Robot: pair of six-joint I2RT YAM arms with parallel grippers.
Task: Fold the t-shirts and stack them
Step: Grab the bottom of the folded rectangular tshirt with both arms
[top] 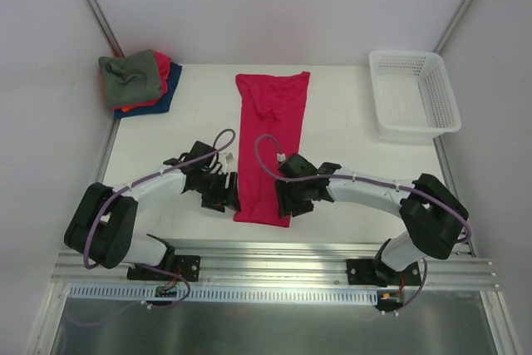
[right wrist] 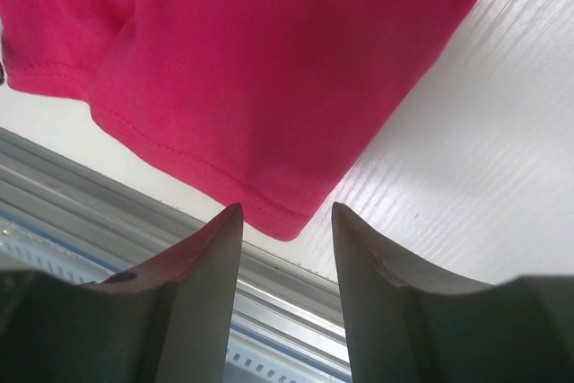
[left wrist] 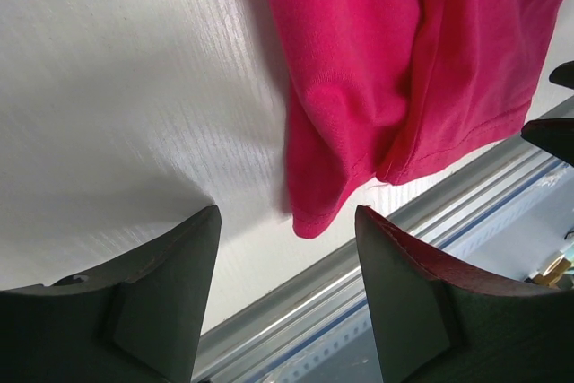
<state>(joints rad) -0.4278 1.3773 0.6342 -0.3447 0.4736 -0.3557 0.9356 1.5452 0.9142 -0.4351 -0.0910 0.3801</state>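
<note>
The white table [top: 349, 164] holds it all. A long red shirt [top: 270, 143] lies flat down the middle as a narrow strip, and its near end is by the table's front edge. A white basket [top: 416, 132] sits at the far right corner. At the far left corner is a pile with a grey-green shirt [top: 130, 77] on top and a blue shirt [top: 170, 96] at the bottom. The two arms reach in, one at each side of the red shirt's near end. The left gripper [left wrist: 287, 221] is by the left near corner, with its jaws spread and holding nothing. The right gripper [right wrist: 285, 217] is by the right near corner. Its jaws are spread too, with the cloth corner just ahead of the gap.
</note>
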